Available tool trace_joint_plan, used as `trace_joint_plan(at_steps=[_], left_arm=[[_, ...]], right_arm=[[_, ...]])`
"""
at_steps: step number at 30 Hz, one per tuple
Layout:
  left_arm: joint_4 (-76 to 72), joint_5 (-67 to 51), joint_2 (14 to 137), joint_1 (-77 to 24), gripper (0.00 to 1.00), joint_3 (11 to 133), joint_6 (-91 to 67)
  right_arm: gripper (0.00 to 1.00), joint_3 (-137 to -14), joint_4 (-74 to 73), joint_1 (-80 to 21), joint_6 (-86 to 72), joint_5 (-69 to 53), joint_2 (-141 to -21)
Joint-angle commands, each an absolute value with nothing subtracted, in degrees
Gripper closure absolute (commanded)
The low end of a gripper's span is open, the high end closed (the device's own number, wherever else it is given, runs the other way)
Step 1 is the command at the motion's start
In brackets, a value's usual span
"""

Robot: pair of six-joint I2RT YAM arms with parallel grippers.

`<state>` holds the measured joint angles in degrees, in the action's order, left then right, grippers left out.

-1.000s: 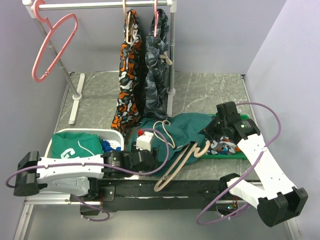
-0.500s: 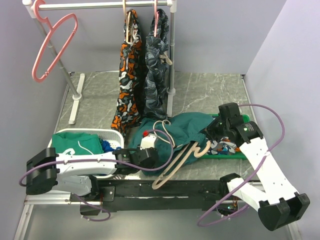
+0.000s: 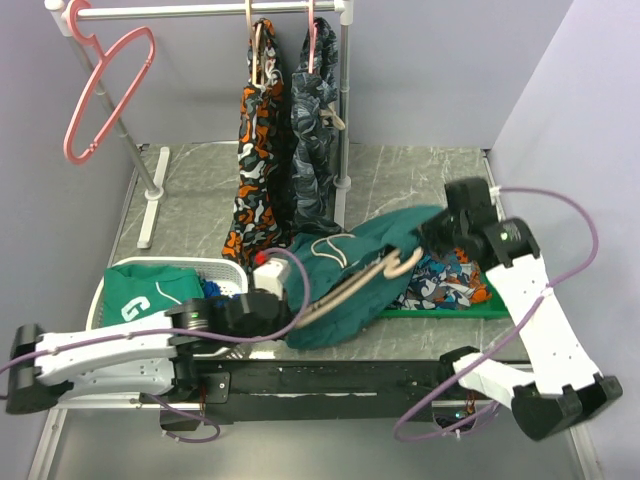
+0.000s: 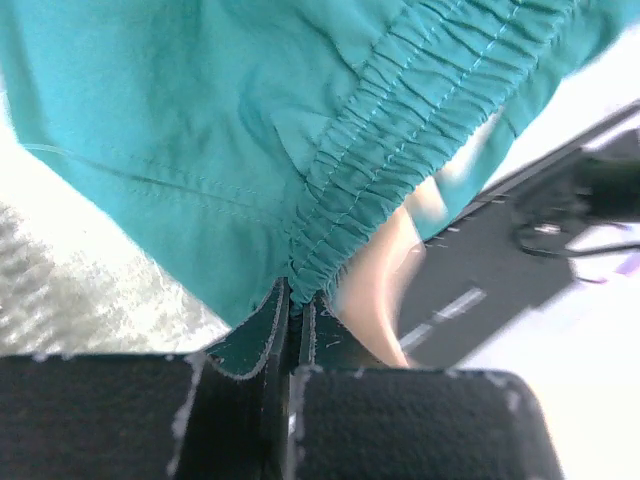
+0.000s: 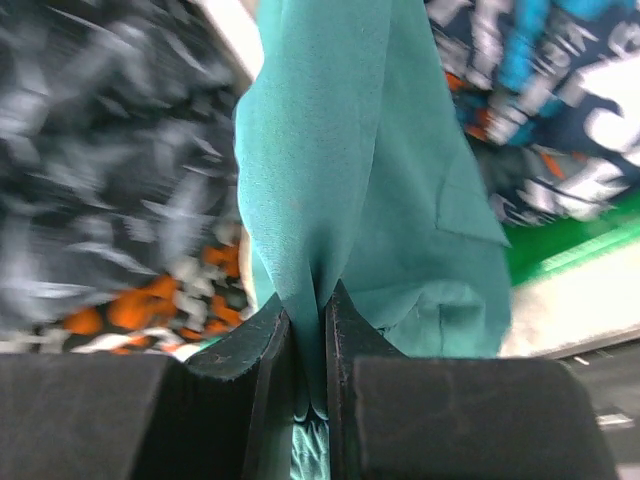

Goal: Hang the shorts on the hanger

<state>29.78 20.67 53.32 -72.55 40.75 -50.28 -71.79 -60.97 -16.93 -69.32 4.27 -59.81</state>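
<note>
Nearest, in front of the clothes rack (image 3: 345,120) and to its left, the left gripper (image 4: 293,300) has its jaws pressed together on the gathered elastic waistband of the shorts (image 3: 340,318). The tan hanger (image 3: 395,265) shows just beside that pinch. The teal shorts stretch in a sagging band in front of the rack's foot, with the hanger lying slantwise across them. To the rack's right the right gripper (image 5: 308,310) is clamped on a fold at their other end. On the table near that end, a patterned garment (image 3: 450,285) lies in a green basket (image 3: 490,308). Left of the rack's foot a white basket (image 3: 110,275) holds a bright green garment (image 3: 150,290). From the rack's rail hang orange camouflage shorts (image 3: 255,180), grey camouflage shorts (image 3: 310,150) and, at its far left, a pink hanger (image 3: 105,90).
</note>
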Motion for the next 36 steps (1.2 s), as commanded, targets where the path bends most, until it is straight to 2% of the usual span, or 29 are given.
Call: trace_joint_plan(at_steps=[1, 5, 10, 19, 23, 29, 31, 35, 36], left_arm=[[37.25, 18.63, 48.61, -72.33, 0.99, 43.93, -49.75], [42.71, 19.69, 46.59, -72.33, 0.99, 46.93, -50.98], [42.18, 17.76, 43.33, -72.33, 0.99, 50.96, -49.66], [44.48, 16.08, 45.87, -72.33, 0.98, 61.69, -43.61], [42.81, 20.03, 50.35, -72.33, 0.93, 68.36, -39.74], [42.80, 24.25, 63.88, -71.90, 0.85, 83.04, -31.91], [42.98, 24.34, 68.10, -71.54, 0.80, 88.57, -28.67], [48.32, 31.89, 74.52, -71.46, 0.66, 97.19, -22.95], [50.51, 32.69, 76.62, -71.19, 0.59, 99.38, -21.03]], right_arm=[[1.00, -80.94, -61.52, -15.91, -73.03, 12.04, -64.67], [1.00, -84.19, -63.28, -15.82, -74.53, 15.20, -67.85], [1.00, -85.34, -64.25, -15.73, -75.93, 18.89, -69.26], [1.00, -90.35, -67.41, -15.56, -77.08, 18.81, -71.89], [1.00, -92.45, -71.44, -16.08, -79.36, 17.22, -71.98], [1.00, -92.81, -75.06, -17.40, -83.05, 13.02, -70.58], [1.00, -93.86, -76.72, -17.40, -83.32, 12.39, -71.80], [1.00, -102.70, -80.76, -17.32, -80.78, 7.83, -78.55], [1.00, -105.01, -82.69, -17.31, -79.99, 7.91, -79.62]])
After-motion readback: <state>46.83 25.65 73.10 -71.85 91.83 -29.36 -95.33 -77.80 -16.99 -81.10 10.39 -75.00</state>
